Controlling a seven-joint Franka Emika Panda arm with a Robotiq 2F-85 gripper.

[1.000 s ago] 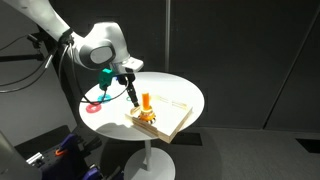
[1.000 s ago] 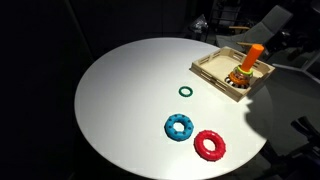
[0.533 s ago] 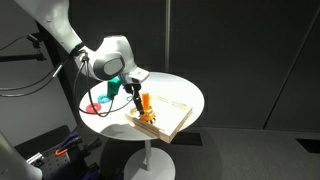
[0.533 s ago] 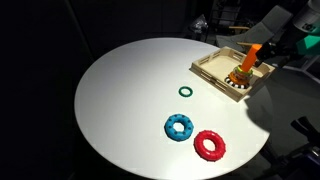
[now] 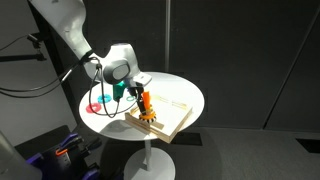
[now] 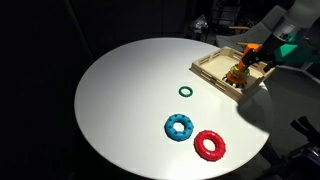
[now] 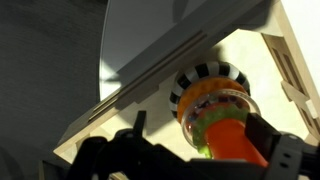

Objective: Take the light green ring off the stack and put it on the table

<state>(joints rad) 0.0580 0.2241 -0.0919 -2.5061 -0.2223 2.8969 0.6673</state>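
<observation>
Jaws of the black gripper [image 7: 205, 148] stand spread, flanking the short orange upright peg of the stack [image 7: 212, 100] at lower right of the wrist view; the light green ring [image 7: 203, 137] circles it between them.

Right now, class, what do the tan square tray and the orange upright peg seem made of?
Tan square tray: probably bare wood, matt and pale, with thin slat walls. Orange upright peg: likely plastic, judging by its smooth, evenly bright surface.

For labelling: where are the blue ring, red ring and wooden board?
blue ring [image 6: 170, 127], an exterior view, left band
red ring [image 6: 200, 146], an exterior view, left band
wooden board [image 6: 216, 80], an exterior view, near rim
</observation>
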